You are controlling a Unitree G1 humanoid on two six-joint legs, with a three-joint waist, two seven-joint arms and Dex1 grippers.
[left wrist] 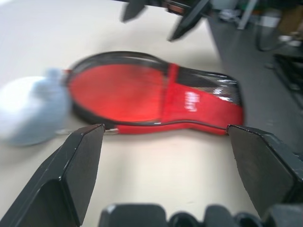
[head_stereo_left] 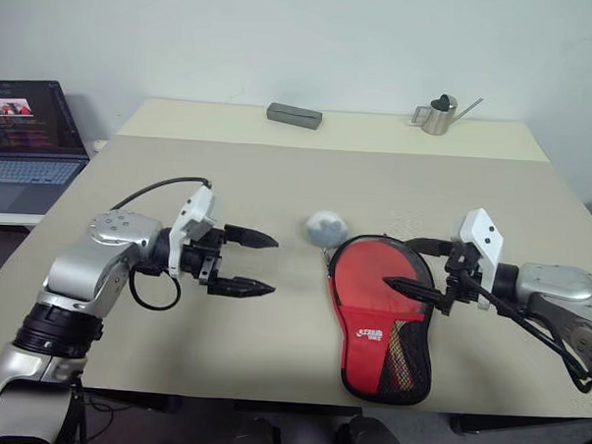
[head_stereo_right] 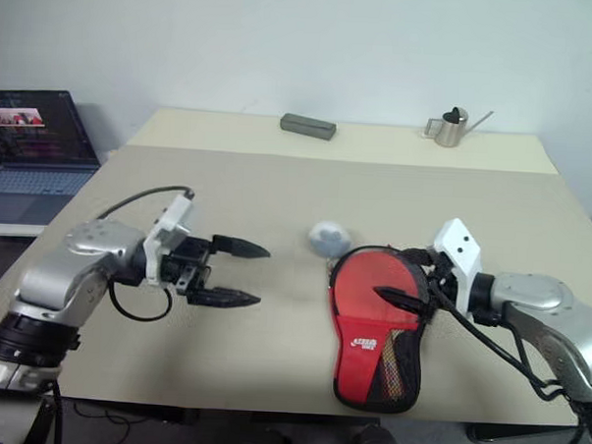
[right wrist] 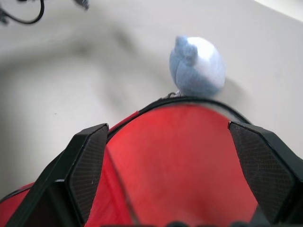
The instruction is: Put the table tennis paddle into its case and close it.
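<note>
The case (head_stereo_left: 381,309) lies on the table (head_stereo_left: 278,182) toward the right, with a small ball (head_stereo_left: 326,226) just behind it. At the far edge sit a block (head_stereo_left: 294,115) and, to its right, a watering can (head_stereo_left: 440,115). A laptop (head_stereo_left: 29,142) stands off the table's left side.

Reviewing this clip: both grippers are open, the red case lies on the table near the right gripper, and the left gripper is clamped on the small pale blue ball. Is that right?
Not quite. The left gripper is open and holds nothing; the pale blue ball sits on the table beside the round end of the case, as the left eye view shows. The right gripper is open by the case.
</note>
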